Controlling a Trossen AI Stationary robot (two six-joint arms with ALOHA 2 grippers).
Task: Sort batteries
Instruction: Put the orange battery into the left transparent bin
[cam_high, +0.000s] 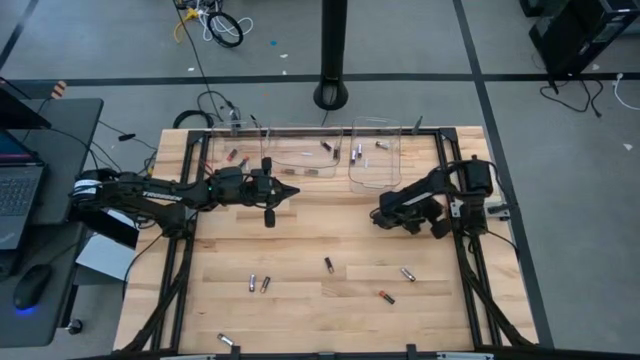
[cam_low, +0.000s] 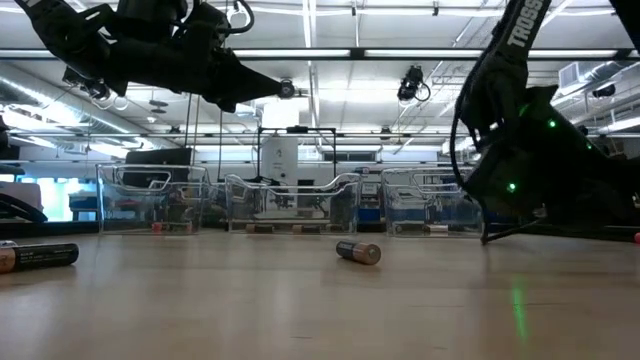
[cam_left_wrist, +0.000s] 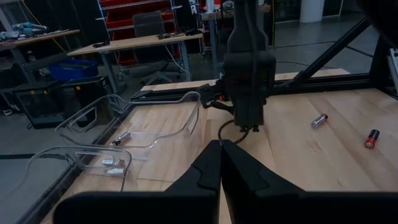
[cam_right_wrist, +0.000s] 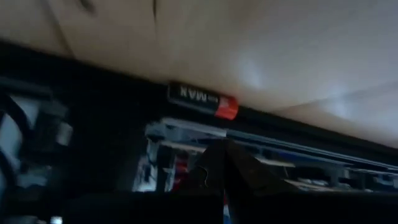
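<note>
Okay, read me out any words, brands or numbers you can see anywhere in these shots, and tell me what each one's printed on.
"TROSS", cut off at the frame's top: white letters on the right arm.
"MAX", upside down, rest unreadable: on a black, red-ended battery at the table's edge.
Labels on the other batteries are too small to read.

Pale wood table (cam_high: 330, 240), clear glossy plastic bins (cam_high: 375, 160), seemingly metallic batteries (cam_high: 408, 273)

"TROSSEN" on right arm (cam_low: 527, 25)

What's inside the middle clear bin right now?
In the middle clear bin, a few small batteries lie near its right end. A couple more lie along its front edge; nothing covers it from above.
</note>
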